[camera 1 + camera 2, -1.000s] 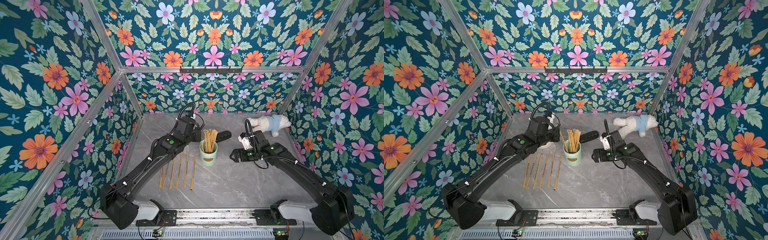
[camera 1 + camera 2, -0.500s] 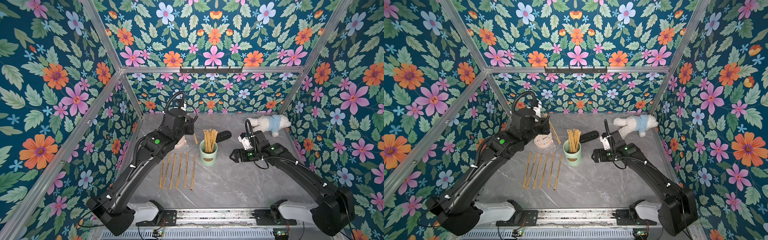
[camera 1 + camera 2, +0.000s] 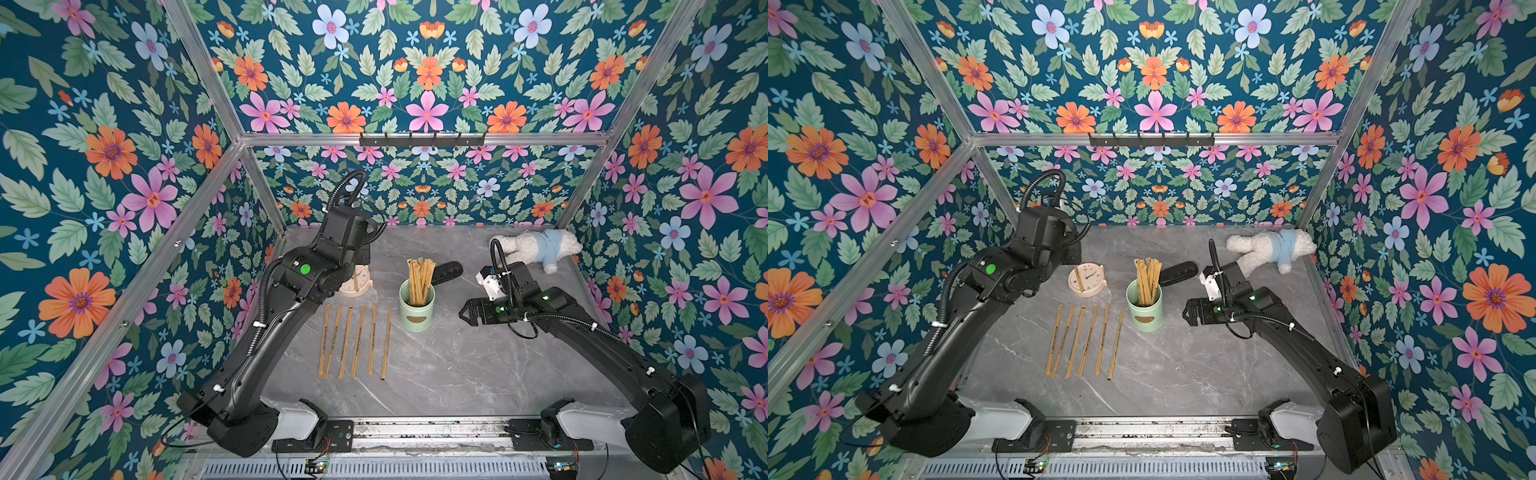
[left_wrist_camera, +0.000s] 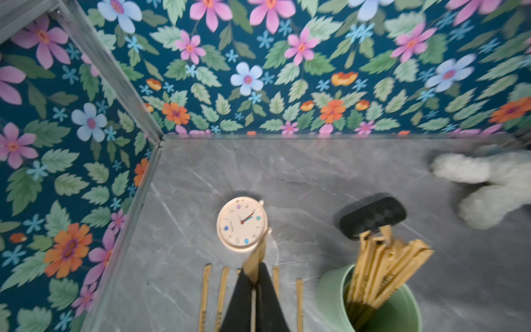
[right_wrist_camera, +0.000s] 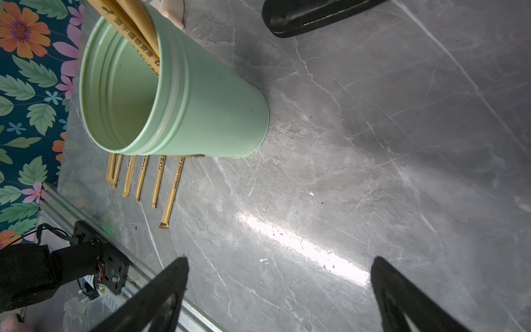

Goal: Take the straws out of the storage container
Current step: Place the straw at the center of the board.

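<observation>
On the grey counter (image 3: 478, 374), open room lies right of the mint storage container (image 3: 417, 311), where the right pincer (image 5: 280, 260) gapes wide. Tan printed straws (image 3: 419, 278) stand in that container; six lie alongside. The left pincer (image 4: 253, 276) pinches one straw (image 4: 255, 255).

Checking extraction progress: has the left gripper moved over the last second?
Yes. The left gripper, shut on a straw, has moved away from the storage container, toward the clock.
</observation>
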### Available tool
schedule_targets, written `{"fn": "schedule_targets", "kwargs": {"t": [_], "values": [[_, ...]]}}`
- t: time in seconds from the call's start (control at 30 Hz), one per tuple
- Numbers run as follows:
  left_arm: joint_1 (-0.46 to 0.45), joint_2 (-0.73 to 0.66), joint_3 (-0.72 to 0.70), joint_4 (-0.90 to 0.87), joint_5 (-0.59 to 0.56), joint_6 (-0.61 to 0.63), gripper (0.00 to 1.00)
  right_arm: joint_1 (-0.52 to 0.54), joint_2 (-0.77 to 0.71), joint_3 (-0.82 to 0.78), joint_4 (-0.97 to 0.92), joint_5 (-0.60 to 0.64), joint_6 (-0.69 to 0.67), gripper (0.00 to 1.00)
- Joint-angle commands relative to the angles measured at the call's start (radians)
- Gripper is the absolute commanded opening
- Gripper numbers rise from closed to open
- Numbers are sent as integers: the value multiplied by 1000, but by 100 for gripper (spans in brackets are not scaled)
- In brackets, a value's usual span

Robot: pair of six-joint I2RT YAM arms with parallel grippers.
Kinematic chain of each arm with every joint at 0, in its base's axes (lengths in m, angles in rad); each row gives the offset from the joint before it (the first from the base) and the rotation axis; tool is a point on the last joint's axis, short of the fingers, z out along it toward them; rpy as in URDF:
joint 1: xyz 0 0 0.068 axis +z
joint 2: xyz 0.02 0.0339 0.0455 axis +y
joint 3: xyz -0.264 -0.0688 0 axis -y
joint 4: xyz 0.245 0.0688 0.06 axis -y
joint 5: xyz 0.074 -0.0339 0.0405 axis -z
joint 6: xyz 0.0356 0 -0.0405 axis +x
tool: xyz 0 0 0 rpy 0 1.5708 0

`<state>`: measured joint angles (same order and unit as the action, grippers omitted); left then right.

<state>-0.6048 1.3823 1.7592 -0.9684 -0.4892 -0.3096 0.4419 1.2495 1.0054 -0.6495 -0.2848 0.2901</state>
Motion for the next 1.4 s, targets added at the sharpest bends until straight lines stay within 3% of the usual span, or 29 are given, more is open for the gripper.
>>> {"fn": "schedule_targets", "kwargs": {"t": [0.0, 0.27, 0.5, 0.87, 1.37], "values": [[44, 47, 11, -130, -60, -22, 8, 0, -9, -5, 13, -5, 6, 99], [245, 203, -12, -265, -40, -69, 8, 0, -5, -5, 14, -5, 4, 99], [324, 336, -102, -268, -20, -62, 8, 1, -6, -3, 9, -2, 2, 99], [376, 487, -152, -220, 22, -22, 8, 1, -8, -2, 11, 3, -2, 99], [408, 552, -276, -111, 76, -7, 8, 0, -9, -4, 11, -3, -2, 99]]}}
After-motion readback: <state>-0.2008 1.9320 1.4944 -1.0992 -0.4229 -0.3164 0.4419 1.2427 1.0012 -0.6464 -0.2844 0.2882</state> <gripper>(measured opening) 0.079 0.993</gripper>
